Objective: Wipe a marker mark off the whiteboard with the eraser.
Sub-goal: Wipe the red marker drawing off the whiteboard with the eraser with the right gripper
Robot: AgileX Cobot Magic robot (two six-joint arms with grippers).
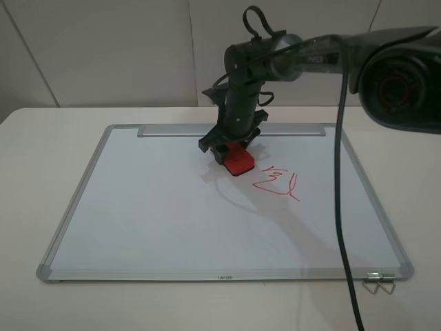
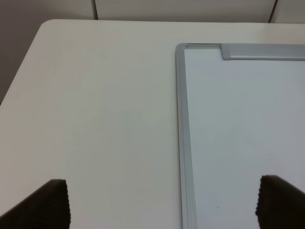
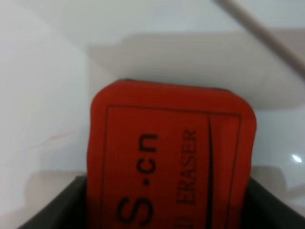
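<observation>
One metal clip (image 1: 379,281) sits at the near right corner of one whiteboard (image 1: 172,221), which lies flat on the desk (image 1: 41,145). One black cable (image 1: 342,227) crosses the board's right part. One red marker mark (image 1: 279,183) lies right of centre. Just left of it, one red eraser (image 1: 240,161) is clamped in the right end effector (image 1: 231,147), which hides its rear half. Whether the eraser touches the board cannot be determined. The left end effector (image 2: 162,205) stands wide open and is mostly cut off.
</observation>
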